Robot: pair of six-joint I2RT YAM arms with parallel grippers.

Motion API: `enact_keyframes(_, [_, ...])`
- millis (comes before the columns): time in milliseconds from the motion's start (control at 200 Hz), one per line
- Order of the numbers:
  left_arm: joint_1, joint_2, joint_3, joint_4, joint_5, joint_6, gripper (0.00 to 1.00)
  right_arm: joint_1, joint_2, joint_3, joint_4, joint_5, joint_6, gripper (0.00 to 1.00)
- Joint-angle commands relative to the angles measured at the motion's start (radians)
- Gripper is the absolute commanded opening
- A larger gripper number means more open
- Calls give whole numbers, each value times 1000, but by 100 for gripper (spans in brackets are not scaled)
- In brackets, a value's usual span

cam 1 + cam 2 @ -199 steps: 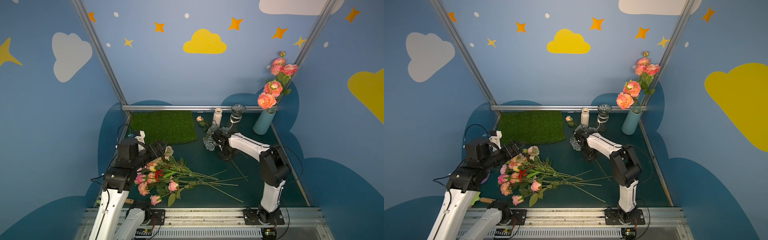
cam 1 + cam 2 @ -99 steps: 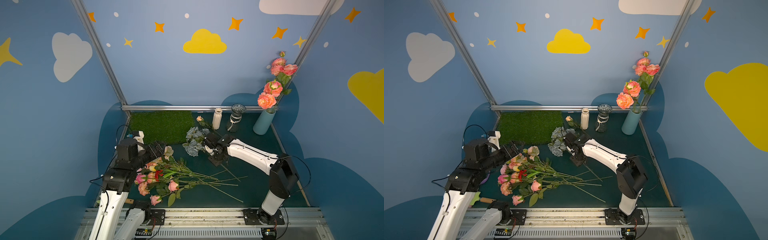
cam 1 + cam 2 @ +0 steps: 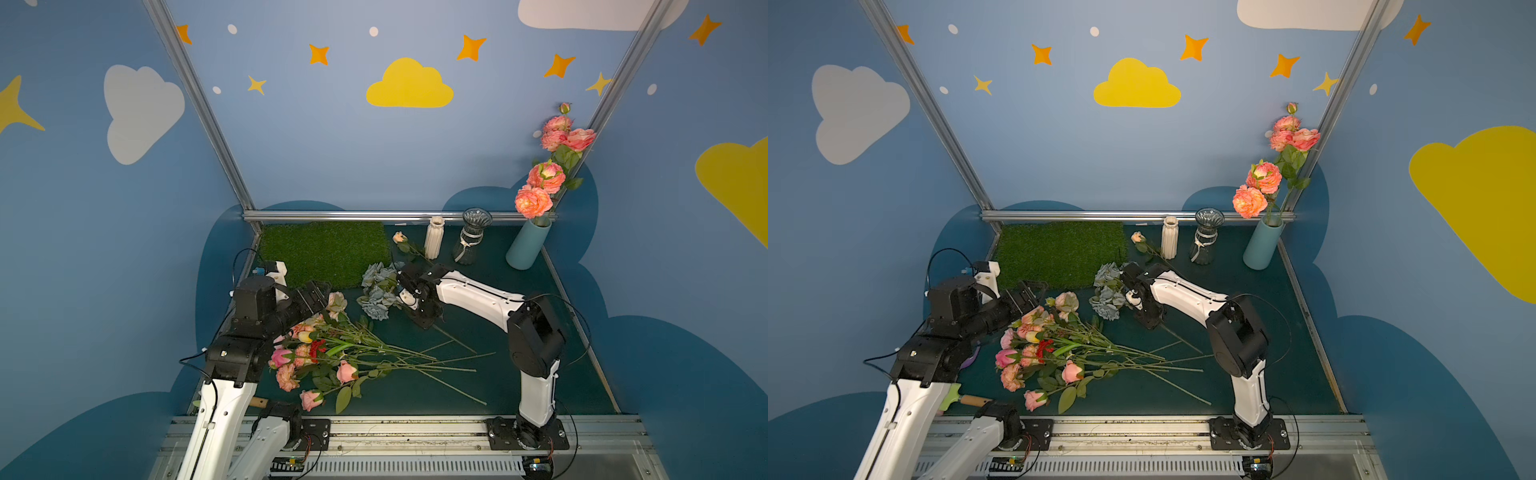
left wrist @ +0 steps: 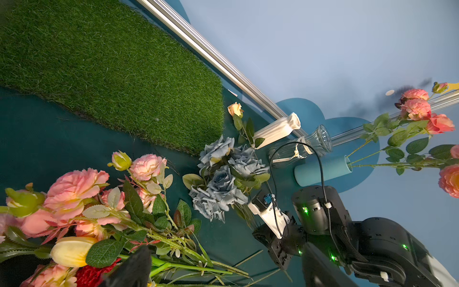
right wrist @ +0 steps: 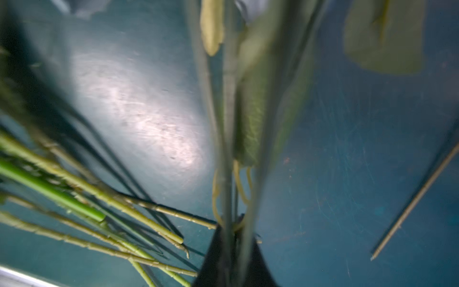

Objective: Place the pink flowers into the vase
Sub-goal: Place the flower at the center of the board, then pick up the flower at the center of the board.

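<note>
Partly done: a few salmon blooms (image 3: 533, 201) stand in the tall teal vase (image 3: 524, 251), but most pink fabric flowers (image 3: 346, 371) lie heaped on the surface (image 3: 415, 399) under the spread-open left end effector (image 3: 320, 296); the right end effector (image 3: 426, 319) straddles the stems of the grey-blue rose bunch (image 3: 376, 297), grip unclear.

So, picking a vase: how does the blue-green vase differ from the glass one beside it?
The blue-green vase is opaque, the glass vase see-through. The blue-green vase is a plain cylinder; the glass vase narrows to a cord-tied neck and flares at the rim. The blue-green vase holds pink flowers; the glass vase looks empty. Both stand by the back rail.
</note>
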Motion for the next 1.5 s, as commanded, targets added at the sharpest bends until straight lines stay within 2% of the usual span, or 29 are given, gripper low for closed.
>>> enact_keyframes(0, [4, -2, 21, -12, -25, 17, 98, -24, -7, 37, -33, 150, 18, 22])
enact_keyframes(130, [4, -16, 22, -34, -56, 18, 100, -49, -27, 45, -30, 346, 62, 26])
enact_keyframes(225, [5, -24, 25, -47, -76, 18, 100, -49, -63, 35, -10, 386, 84, 27])
enact_keyframes(325, [5, -24, 29, -68, -103, 20, 100, -21, -123, 15, 19, 320, 86, 26])
enact_keyframes(511, [5, -22, 58, -126, -180, 10, 100, 27, -206, -26, 15, 124, 86, 26])
enact_keyframes(586, [5, -22, 70, -141, -194, 3, 100, 21, -209, -27, -4, 105, 91, 28])
enact_keyframes(711, [5, -23, 82, -144, -195, -9, 100, 6, -161, 20, -84, 182, 116, 27])
enact_keyframes(756, [5, -24, 82, -141, -191, -11, 100, 10, -175, 21, -66, 138, 108, 26])
enact_keyframes(901, [5, -32, 70, -133, -191, -19, 100, 59, -259, -23, 66, -131, 76, 22])
enact_keyframes(966, [4, -22, 66, -133, -183, -24, 100, 66, -263, -18, 103, -286, 68, 19])
enact_keyframes(1026, [5, -2, 66, -141, -177, -29, 100, 85, -254, -6, 131, -376, 72, 18])
enact_keyframes(1166, [5, 32, 61, -154, -168, -42, 100, 161, -202, 31, 177, -459, 64, 18])
enact_keyframes(1307, [9, 29, 59, -166, -168, -54, 100, 220, -146, 41, 175, -477, 44, 19])
enact_keyframes(1497, [59, 74, 99, -181, -92, -60, 100, 306, -123, 31, 168, -518, 15, 20])
